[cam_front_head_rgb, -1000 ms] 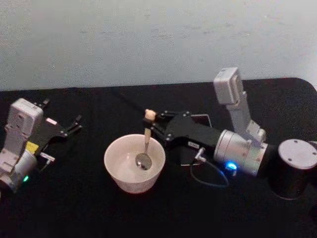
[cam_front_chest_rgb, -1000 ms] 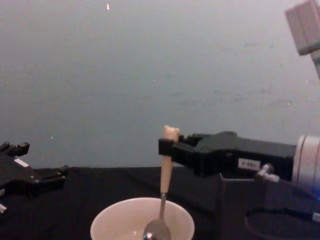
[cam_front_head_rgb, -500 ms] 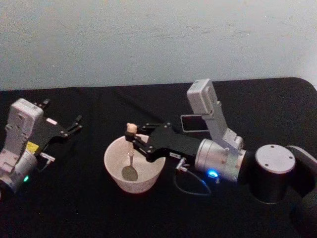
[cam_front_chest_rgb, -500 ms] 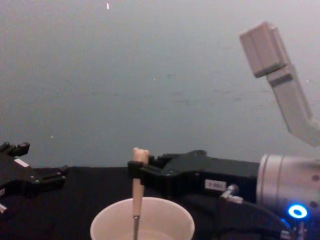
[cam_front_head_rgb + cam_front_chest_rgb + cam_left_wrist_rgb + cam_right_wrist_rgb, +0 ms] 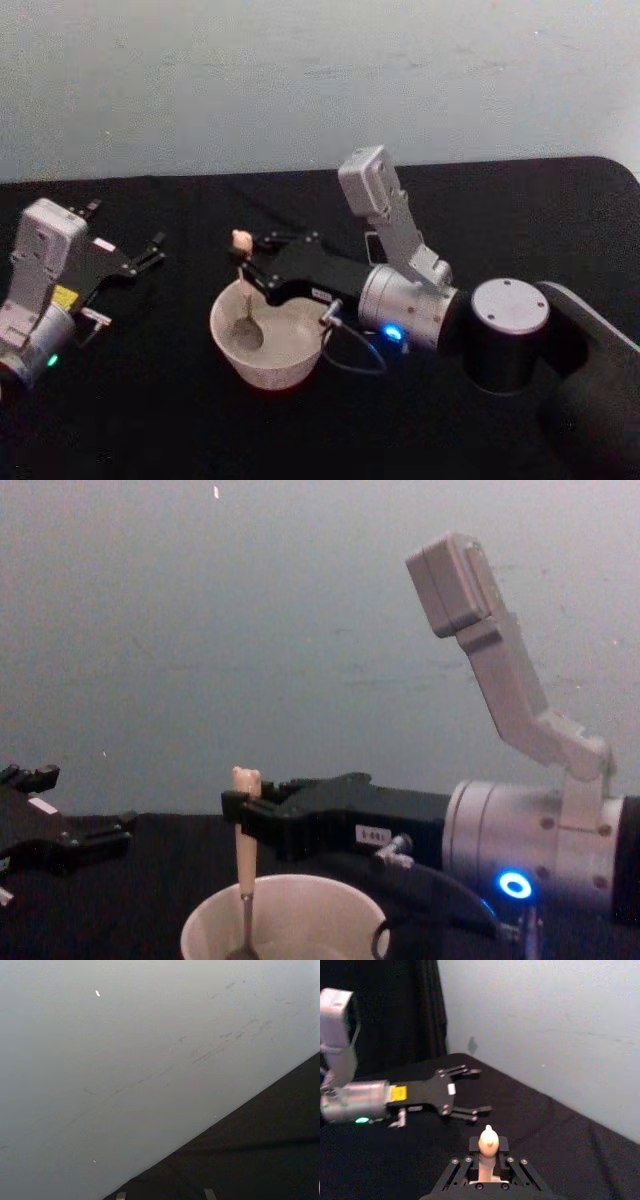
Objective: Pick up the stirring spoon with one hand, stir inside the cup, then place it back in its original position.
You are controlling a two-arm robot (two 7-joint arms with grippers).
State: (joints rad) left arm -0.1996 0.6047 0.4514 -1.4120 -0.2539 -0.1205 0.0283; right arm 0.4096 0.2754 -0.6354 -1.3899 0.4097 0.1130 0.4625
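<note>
R arm comes in from lower right of the head view. Its forearm lies low and near level across the black counter [image 5: 180, 420], wrist pointing to frame left, w/ the grey camera block sticking up and back from the wrist. The right end effector [image 5: 245, 268] sits over the far-left rim of the wide round cream-white cup [image 5: 268, 372]. Its fingers are pinched narrow on the beige handle of the slim stirring spoon [image 5: 245, 292], which has a tiny bear head on top and a thin dark shaft. The stirring spoon stands near upright, slightly tilted, bowl end down inside the cup by the left inner wall. The cup sits centre-left of frame.

L arm lies parked at the left edge. The left end effector [image 5: 125, 224] points to upper right, fingers spread wide, holding nothing, well apart from the cup.

Vs 0.5 s ago: R arm has swung further to frame left, wrist and camera block w/ it. The stirring spoon has gone from mid-cup to the cup's left side. Cup and L arm unchanged.
</note>
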